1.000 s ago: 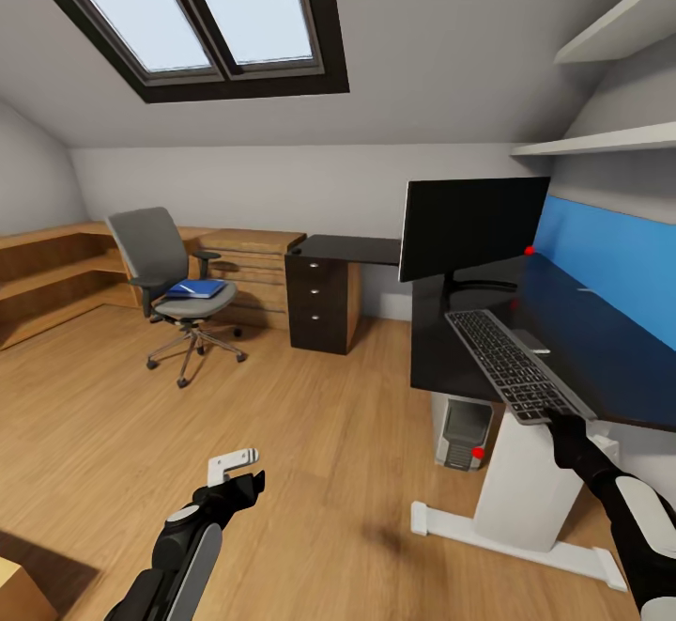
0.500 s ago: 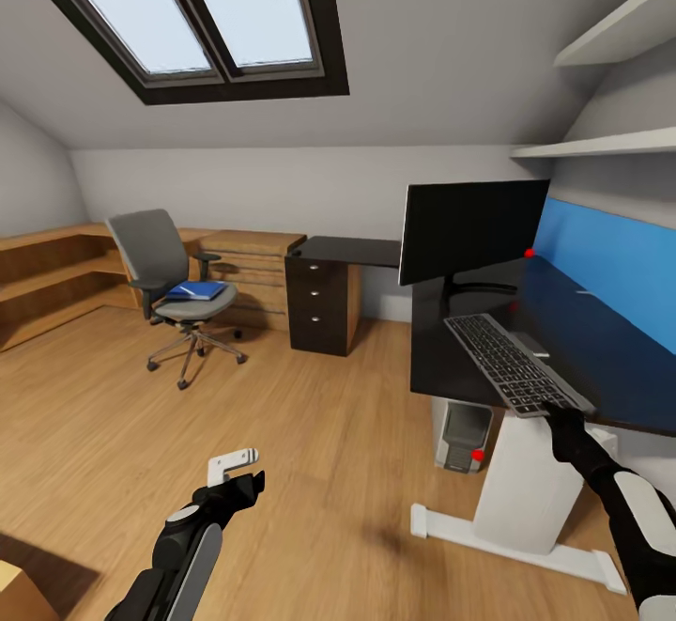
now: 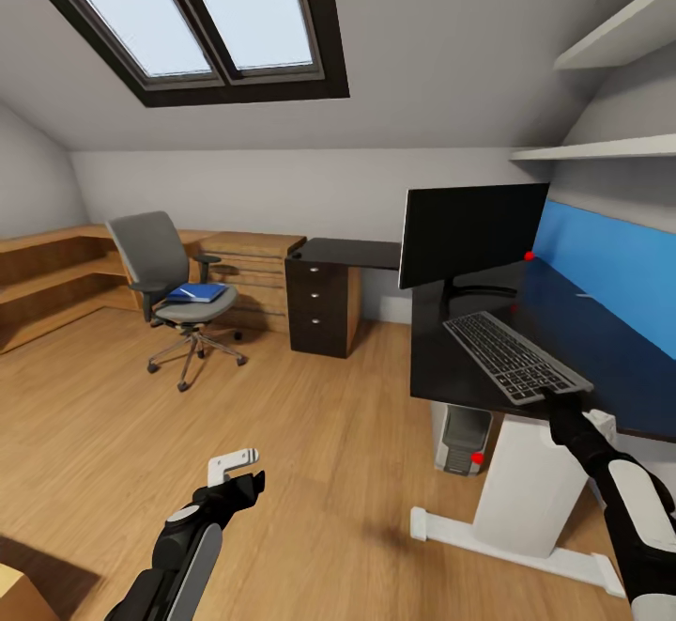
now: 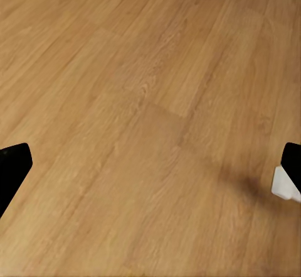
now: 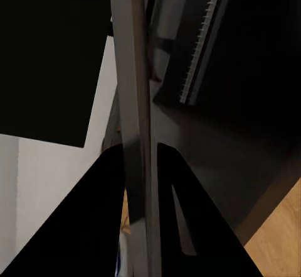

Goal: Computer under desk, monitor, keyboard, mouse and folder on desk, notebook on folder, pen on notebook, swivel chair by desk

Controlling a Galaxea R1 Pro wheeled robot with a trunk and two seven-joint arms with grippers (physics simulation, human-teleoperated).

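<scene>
While my right gripper (image 3: 547, 397) clamps the near short end of the keyboard (image 3: 514, 356), the head view shows the board's long axis running from that end away toward the monitor (image 3: 472, 232), angled a little leftward. It hangs over the desk (image 3: 601, 349) with the held end raised off the glossy top; whether the far end touches the surface I cannot tell. The monitor stands upright at the back of the desk, screen facing the room, a small red light at its lower right corner. Below the desk top sits the computer (image 3: 462, 438), upright beside the white leg, a red spot low on its front. Well apart across the wooden floor, the swivel chair (image 3: 171, 290) faces the room with a blue folder (image 3: 197, 292) lying flat on its seat. My left gripper (image 3: 237, 475) hangs low over the floor, its fingers wide open around nothing. No lettering is legible anywhere.

From the left wrist, two dark fingertips (image 4: 14, 170) stand well apart over bare floor planks (image 4: 144, 101).

From the right wrist, my fingers (image 5: 100, 220) pinch the keyboard's (image 5: 133, 101) thin edge, which runs lengthwise straight away from the camera, with its reflection in the dark desk top (image 5: 251, 120) beside it.
</scene>
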